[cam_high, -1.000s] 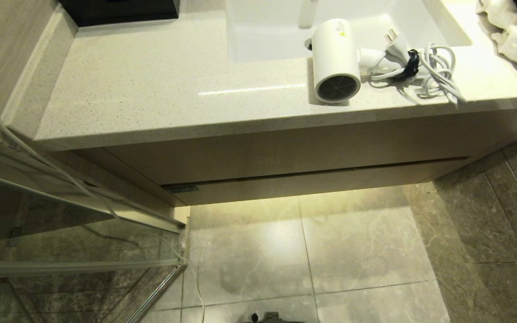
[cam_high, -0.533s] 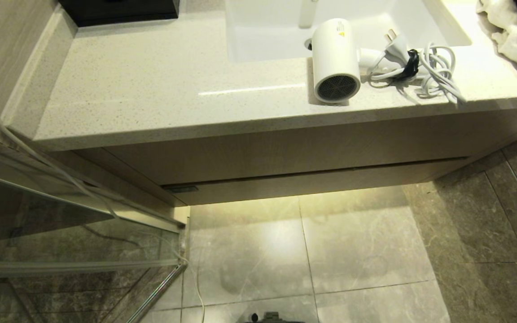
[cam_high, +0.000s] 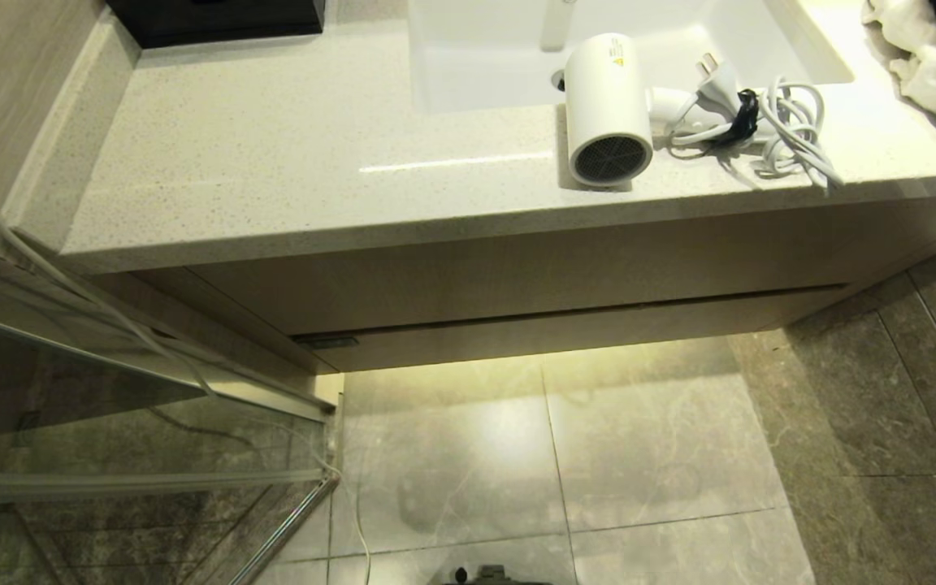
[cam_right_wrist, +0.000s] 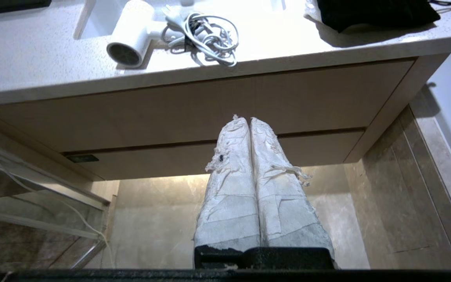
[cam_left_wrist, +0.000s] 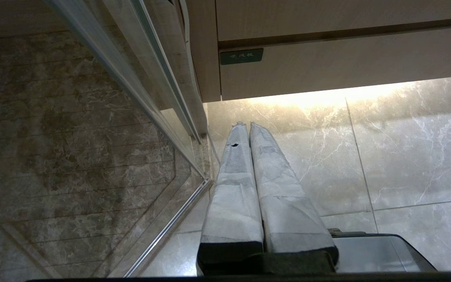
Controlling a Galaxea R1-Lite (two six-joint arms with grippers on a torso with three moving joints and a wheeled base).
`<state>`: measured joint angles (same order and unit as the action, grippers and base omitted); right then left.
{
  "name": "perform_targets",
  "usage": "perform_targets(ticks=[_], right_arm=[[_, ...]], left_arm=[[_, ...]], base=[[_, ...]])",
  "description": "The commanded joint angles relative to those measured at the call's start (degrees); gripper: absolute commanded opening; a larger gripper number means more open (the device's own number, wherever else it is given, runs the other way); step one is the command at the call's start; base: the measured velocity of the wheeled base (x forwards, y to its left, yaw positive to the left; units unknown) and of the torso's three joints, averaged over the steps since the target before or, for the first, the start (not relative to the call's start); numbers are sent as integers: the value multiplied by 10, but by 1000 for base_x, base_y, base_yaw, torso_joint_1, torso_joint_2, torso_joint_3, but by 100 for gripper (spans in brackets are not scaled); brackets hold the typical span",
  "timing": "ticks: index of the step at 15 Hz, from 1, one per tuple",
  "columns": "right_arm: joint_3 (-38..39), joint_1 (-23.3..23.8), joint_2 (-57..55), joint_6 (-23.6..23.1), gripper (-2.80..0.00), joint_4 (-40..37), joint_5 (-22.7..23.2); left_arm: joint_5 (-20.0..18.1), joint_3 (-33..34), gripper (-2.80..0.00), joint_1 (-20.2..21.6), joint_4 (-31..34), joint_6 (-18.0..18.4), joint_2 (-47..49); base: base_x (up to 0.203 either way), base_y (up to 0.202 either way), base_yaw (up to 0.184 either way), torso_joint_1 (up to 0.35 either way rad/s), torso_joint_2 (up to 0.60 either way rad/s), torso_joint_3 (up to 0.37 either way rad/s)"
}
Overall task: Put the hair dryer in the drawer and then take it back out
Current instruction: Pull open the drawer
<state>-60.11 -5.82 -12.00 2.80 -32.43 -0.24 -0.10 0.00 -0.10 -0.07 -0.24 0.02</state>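
Note:
The white hair dryer [cam_high: 608,106] lies on the speckled counter at the sink's front edge, its dark grille facing me, with its bundled white cord [cam_high: 777,122] beside it. It also shows in the right wrist view as the hair dryer [cam_right_wrist: 131,37]. The drawer [cam_high: 565,331] is the narrow light-wood front under the taller panel, and it is closed. My right gripper [cam_right_wrist: 249,119] is shut and empty, pointing at the drawer [cam_right_wrist: 170,160] from in front of the vanity. My left gripper [cam_left_wrist: 248,124] is shut and empty, low over the floor tiles near the drawer's [cam_left_wrist: 347,58] left end. Neither arm shows in the head view.
A white sink [cam_high: 484,49] is set into the counter behind the dryer. A white towel [cam_high: 915,57] lies at the counter's far right and a black box [cam_high: 216,16] at the back left. A glass shower door [cam_high: 110,455] stands on the left.

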Motion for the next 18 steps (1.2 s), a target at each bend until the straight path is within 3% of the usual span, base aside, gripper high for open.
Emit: perform_targets(ticks=[1, 4, 7, 9, 14, 18], right_arm=[[-67, 4, -127, 20, -280, -20, 1], [-76, 5, -183, 36, -280, -65, 5], [-107, -16, -183, 36, -280, -235, 32], [-100, -34, -183, 34, -280, -290, 67], [-29, -50, -249, 7, -280, -290, 85], [25, -61, -281, -54, -280, -219, 87]], left_arm=[[0, 0, -280, 0, 0, 0, 0], [1, 0, -280, 0, 0, 0, 0], [0, 0, -280, 0, 0, 0, 0], [0, 0, -280, 0, 0, 0, 0], [0, 0, -280, 0, 0, 0, 0], [1, 0, -280, 0, 0, 0, 0]], base=[[0, 0, 0, 0, 0, 0], [0, 0, 0, 0, 0, 0], [0, 0, 0, 0, 0, 0], [0, 0, 0, 0, 0, 0], [0, 0, 0, 0, 0, 0], [0, 0, 0, 0, 0, 0]])
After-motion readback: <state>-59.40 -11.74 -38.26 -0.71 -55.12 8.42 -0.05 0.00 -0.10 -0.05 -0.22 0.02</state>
